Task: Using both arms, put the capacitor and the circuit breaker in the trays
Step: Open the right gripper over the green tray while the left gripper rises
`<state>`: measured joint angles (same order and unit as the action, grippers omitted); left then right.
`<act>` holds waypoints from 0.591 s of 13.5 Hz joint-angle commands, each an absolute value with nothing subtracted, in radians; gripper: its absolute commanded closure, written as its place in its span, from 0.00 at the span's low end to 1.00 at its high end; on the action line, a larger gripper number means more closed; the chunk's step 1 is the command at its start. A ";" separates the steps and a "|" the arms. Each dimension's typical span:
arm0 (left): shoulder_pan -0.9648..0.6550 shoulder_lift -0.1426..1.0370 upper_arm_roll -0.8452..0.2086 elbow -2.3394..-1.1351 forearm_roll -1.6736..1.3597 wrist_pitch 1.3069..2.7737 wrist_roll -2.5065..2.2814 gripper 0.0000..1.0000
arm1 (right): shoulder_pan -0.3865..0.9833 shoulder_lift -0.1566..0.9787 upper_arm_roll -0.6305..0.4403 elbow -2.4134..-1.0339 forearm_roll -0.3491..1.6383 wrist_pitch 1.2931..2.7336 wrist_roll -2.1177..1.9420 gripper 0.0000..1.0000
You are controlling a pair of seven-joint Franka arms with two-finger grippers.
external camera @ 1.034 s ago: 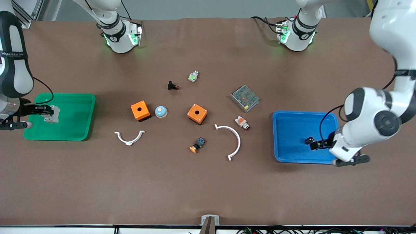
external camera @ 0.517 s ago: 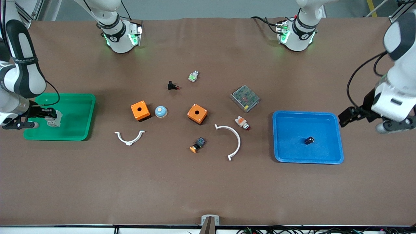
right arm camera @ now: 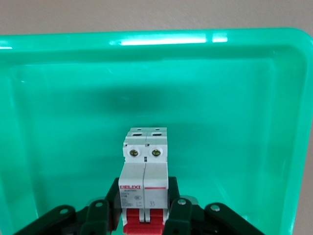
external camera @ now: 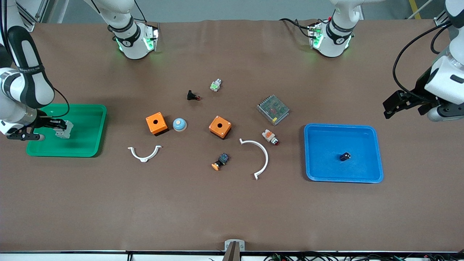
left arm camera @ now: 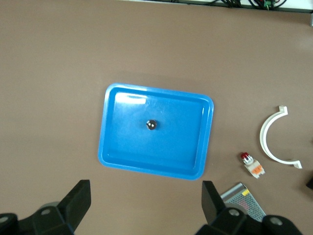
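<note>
The capacitor [external camera: 345, 156], a tiny black cylinder, lies loose in the blue tray [external camera: 369, 177]; it also shows in the left wrist view [left arm camera: 151, 125] inside the blue tray [left arm camera: 110, 156]. My left gripper [external camera: 393, 105] is open and empty, up over bare table beside the blue tray toward the robots' bases. My right gripper [external camera: 58, 127] is shut on the white-grey circuit breaker [external camera: 62, 129] over the green tray [external camera: 98, 119]. In the right wrist view the fingers [right arm camera: 178, 208] clamp the circuit breaker [right arm camera: 145, 181] by its sides above the green tray [right arm camera: 244, 98], red levers toward the camera.
Mid-table lie two orange boxes [external camera: 156, 123] [external camera: 220, 127], a blue-white dome [external camera: 179, 124], a black push-button [external camera: 193, 96], a green-white part [external camera: 215, 85], a mesh-topped power supply [external camera: 273, 109], an orange-white cylinder [external camera: 270, 136], an orange-tipped switch [external camera: 220, 161] and two white curved clips [external camera: 144, 153] [external camera: 261, 157].
My left gripper let go of the capacitor in the blue tray, rose and drew back toward the bases. My right gripper, still holding the circuit breaker, shifted slightly over the green tray.
</note>
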<state>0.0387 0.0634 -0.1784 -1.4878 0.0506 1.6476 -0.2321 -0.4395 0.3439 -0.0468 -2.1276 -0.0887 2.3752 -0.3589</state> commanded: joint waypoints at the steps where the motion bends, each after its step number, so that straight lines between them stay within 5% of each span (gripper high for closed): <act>1: 0.000 0.008 -0.127 -1.521 0.012 1.605 -0.207 0.00 | -0.474 0.370 -0.023 -2.134 -0.069 2.416 -0.348 0.80; 4: -0.055 -0.037 -0.037 -1.566 0.012 1.562 -0.161 0.00 | -0.472 0.370 -0.023 -2.134 -0.069 2.415 -0.370 0.75; 5: -0.087 -0.050 0.004 -1.568 0.012 1.537 -0.134 0.00 | -0.474 0.368 -0.023 -2.132 -0.069 2.408 -0.382 0.60; 6: -0.103 -0.057 0.026 -1.569 0.012 1.519 -0.123 0.00 | -0.471 0.368 -0.023 -2.131 -0.069 2.405 -0.391 0.21; 7: -0.104 -0.066 0.028 -1.572 0.012 1.508 -0.121 0.00 | -0.471 0.362 -0.023 -2.129 -0.069 2.396 -0.423 0.00; 8: -0.104 -0.074 0.028 -1.588 0.012 1.508 -0.121 0.00 | -0.463 0.342 -0.020 -2.123 -0.069 2.357 -0.448 0.00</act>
